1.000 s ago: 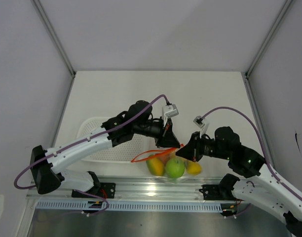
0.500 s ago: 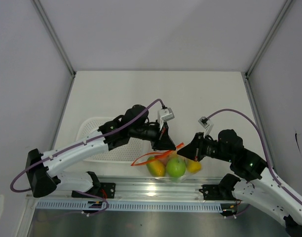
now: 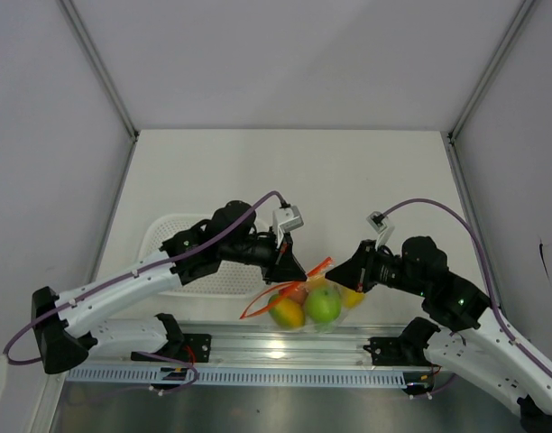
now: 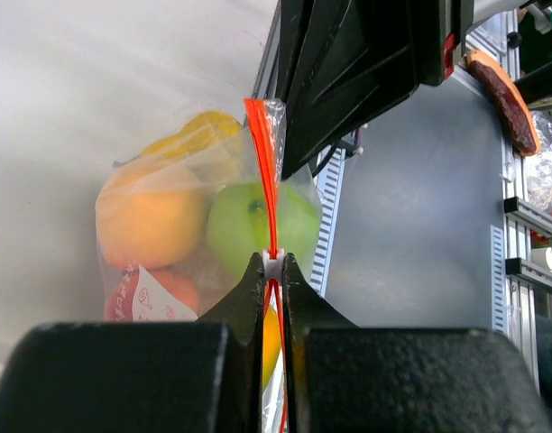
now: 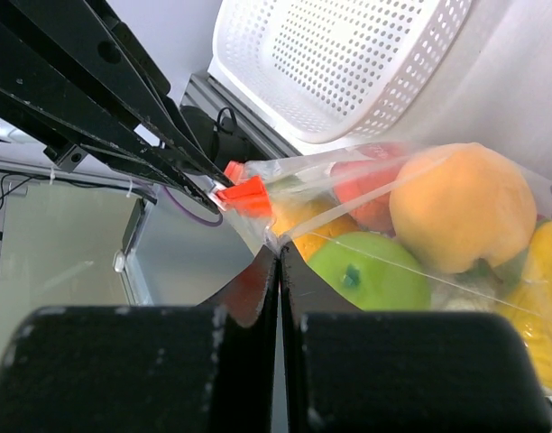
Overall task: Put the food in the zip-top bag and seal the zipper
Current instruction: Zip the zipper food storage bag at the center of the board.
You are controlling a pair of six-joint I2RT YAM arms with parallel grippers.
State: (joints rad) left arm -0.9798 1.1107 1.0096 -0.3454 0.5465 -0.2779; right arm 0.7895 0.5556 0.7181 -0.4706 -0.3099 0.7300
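The left claw [image 4: 271, 262] is pinching the thin red-orange zipper strip [image 4: 263, 171] of the clear floppy plastic bag [image 4: 159, 293], jaws pressed together on it, probably to run the seal shut. The right claw [image 5: 278, 253] is nipping the bag's corner just under the strip's end, apparently keeping it taut. The green, orange and yellow toy fruits [image 5: 375, 271] are sagging inside, beyond both claws' tips.

Clear zip-top bag [image 5: 303, 170], toy fruit [image 3: 323, 305] inside, red-orange zipper [image 4: 267, 194]
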